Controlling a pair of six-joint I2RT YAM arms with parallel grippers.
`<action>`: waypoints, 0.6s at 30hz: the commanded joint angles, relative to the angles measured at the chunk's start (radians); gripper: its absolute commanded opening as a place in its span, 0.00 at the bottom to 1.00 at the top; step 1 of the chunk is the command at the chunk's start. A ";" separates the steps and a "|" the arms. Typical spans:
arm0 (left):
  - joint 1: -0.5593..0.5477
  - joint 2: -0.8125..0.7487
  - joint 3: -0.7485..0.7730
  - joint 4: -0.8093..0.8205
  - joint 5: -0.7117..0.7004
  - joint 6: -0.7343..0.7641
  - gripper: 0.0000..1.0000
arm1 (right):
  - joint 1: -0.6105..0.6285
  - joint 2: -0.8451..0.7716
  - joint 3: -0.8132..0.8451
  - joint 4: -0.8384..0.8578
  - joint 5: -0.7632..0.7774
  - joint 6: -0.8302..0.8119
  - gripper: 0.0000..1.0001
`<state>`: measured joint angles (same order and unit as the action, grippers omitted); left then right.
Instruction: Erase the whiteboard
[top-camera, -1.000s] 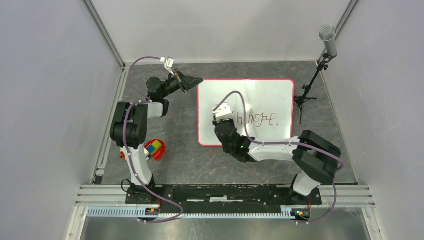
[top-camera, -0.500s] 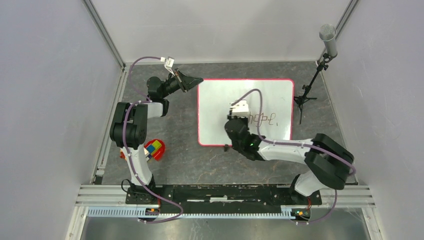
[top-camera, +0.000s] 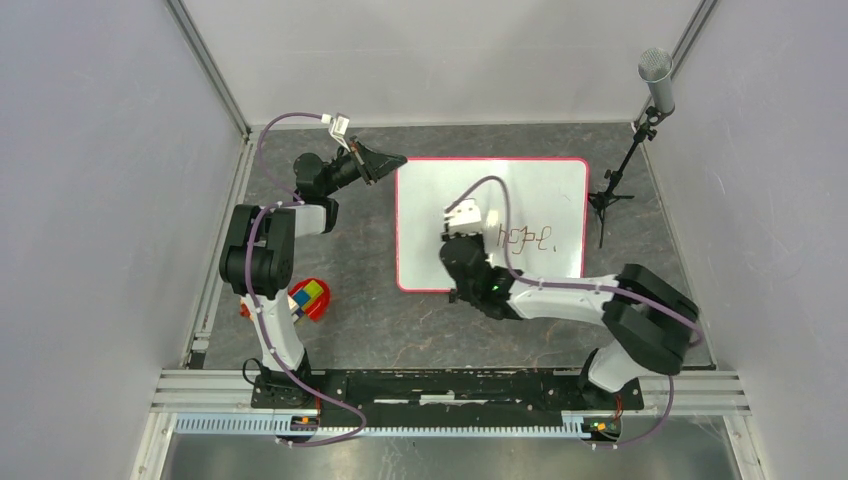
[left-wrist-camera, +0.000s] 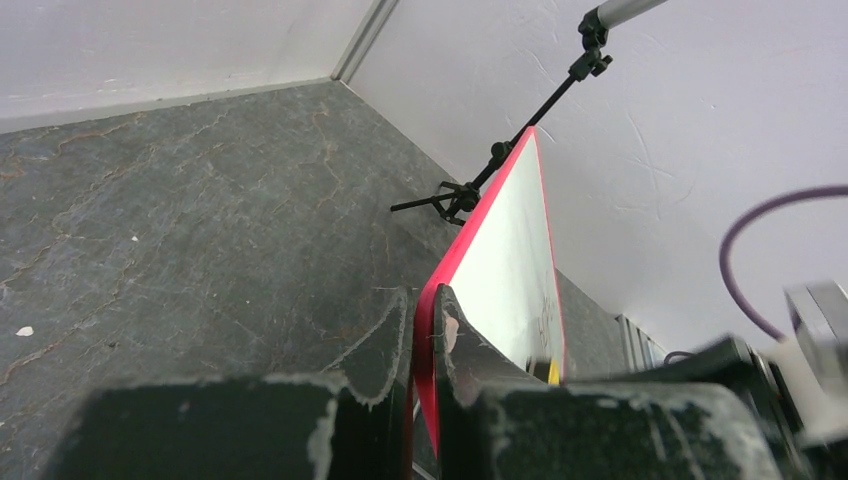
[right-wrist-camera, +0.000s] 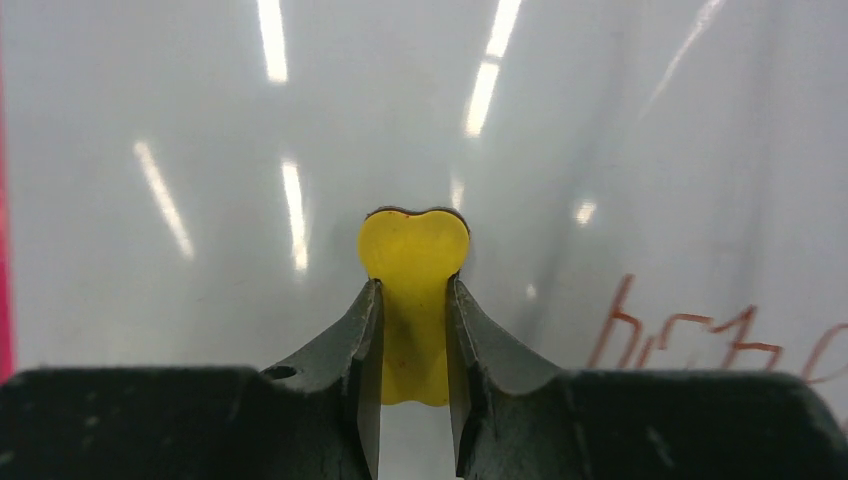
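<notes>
Grey table (top-camera: 370, 320) bears whiteboard (top-camera: 530, 185), left gripper (left-wrist-camera: 421, 295) pinching its frame (left-wrist-camera: 468, 232), right gripper (right-wrist-camera: 413, 283) clamping yellow pad (right-wrist-camera: 413, 245) mid-wipe; next stroke should sweep right over red writing (top-camera: 527, 238)

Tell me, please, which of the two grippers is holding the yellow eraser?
The right gripper, over the whiteboard beside the red writing, pinches the yellow eraser; the left gripper instead clamps the whiteboard's edge.

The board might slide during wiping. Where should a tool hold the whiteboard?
Pinch the whiteboard by its thin red frame, at the left edge near the far corner, coming in from the left. It is tilted up, and only the rim can be pinched; the left tool is clamped there.
</notes>
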<state>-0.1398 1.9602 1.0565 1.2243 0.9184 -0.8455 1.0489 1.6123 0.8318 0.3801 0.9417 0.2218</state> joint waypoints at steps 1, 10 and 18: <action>-0.018 -0.047 -0.006 0.003 0.021 0.049 0.02 | -0.154 -0.140 -0.150 -0.090 0.034 0.095 0.18; -0.020 -0.043 -0.007 0.013 0.021 0.042 0.02 | -0.119 -0.137 -0.104 -0.059 -0.008 0.039 0.18; -0.020 -0.049 -0.006 -0.008 0.022 0.060 0.02 | -0.019 0.076 0.156 -0.067 -0.103 0.001 0.19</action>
<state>-0.1406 1.9598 1.0565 1.2224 0.9184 -0.8433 1.0149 1.6413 0.9360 0.3271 0.9253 0.2218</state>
